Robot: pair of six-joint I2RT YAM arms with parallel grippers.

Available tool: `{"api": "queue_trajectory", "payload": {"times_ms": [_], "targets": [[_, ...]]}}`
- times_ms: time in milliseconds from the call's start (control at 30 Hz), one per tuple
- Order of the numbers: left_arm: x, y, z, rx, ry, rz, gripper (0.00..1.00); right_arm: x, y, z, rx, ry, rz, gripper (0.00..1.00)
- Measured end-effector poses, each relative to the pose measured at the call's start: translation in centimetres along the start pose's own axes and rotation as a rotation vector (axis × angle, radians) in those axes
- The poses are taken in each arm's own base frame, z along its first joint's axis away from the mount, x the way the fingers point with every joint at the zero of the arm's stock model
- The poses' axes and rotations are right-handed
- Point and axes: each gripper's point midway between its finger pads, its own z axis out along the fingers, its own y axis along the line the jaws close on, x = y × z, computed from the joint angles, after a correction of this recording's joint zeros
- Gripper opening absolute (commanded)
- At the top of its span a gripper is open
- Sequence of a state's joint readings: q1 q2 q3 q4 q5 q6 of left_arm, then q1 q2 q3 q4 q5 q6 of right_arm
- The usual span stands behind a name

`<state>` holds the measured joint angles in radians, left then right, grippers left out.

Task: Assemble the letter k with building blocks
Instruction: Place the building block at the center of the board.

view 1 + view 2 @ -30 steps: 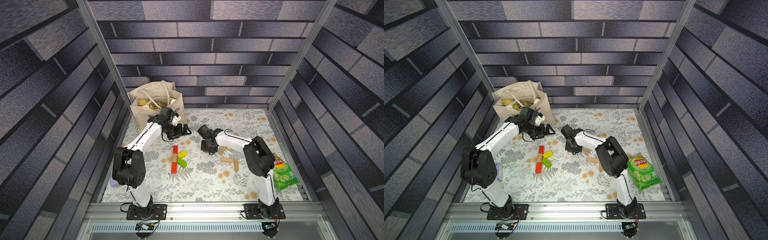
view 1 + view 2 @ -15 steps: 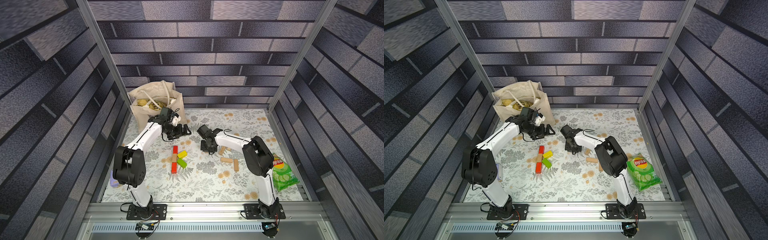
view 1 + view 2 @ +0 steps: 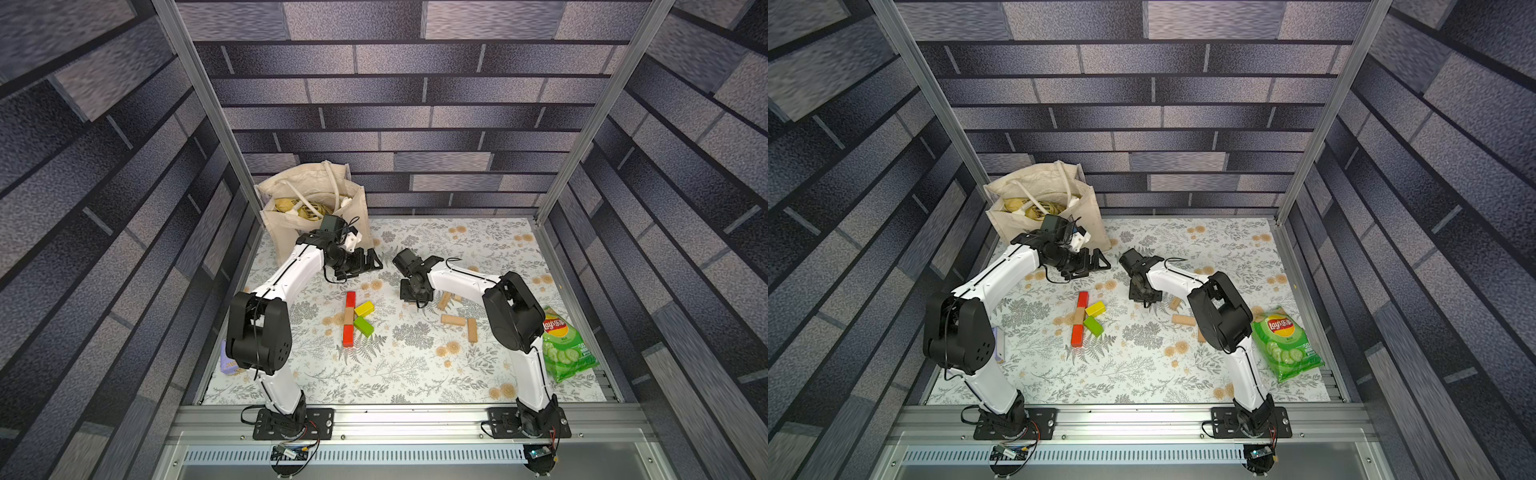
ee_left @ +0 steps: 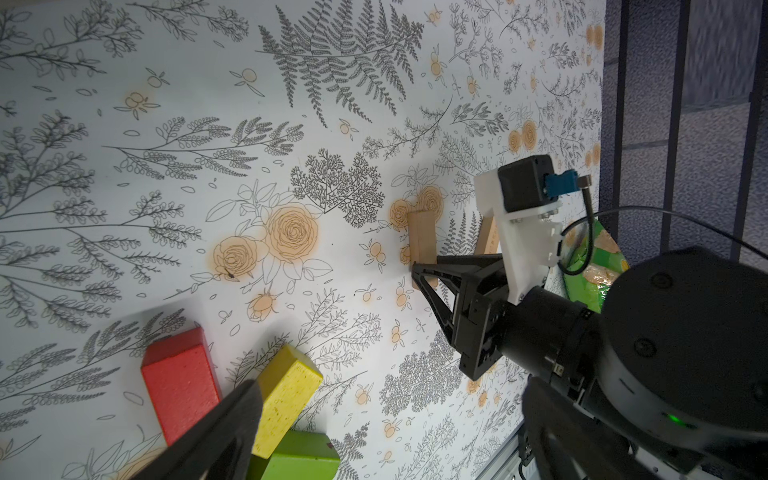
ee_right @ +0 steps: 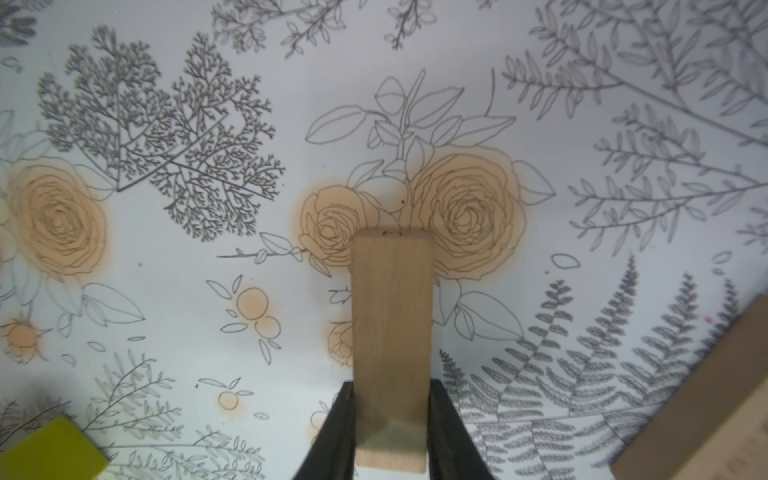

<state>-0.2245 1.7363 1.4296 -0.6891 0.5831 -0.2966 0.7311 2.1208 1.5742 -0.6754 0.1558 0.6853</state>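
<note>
Bottom centre, right wrist view: right pincer clamps tan block, likely light and stiff, across its width; left pincer gapes.

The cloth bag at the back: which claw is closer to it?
Left. The left gripper hangs open just in front of the cloth bag; the right gripper, shut on a tan block, is farther off, toward the robot's right.

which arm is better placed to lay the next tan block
Right: the right gripper is shut on a tan block, near the other loose tan blocks. The left gripper is open and empty.
</note>
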Motion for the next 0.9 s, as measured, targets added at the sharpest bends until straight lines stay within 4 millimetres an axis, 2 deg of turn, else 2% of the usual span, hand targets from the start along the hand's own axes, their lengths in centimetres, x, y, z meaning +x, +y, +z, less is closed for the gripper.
{"api": "queue_trajectory", "payload": {"times_ms": [167, 567, 900], "targets": [[0.00, -0.01, 0.00, 0.000, 0.000, 0.000, 1.00, -0.01, -0.02, 0.02, 0.001, 0.000, -0.003, 0.28], [0.00, -0.01, 0.00, 0.001, 0.000, 0.000, 1.00, 0.05, -0.11, 0.22, 0.007, 0.001, -0.002, 0.36], [0.03, -0.06, 0.03, 0.001, 0.001, 0.002, 1.00, -0.10, -0.32, 0.28, 0.019, -0.008, -0.003, 0.39]]}}
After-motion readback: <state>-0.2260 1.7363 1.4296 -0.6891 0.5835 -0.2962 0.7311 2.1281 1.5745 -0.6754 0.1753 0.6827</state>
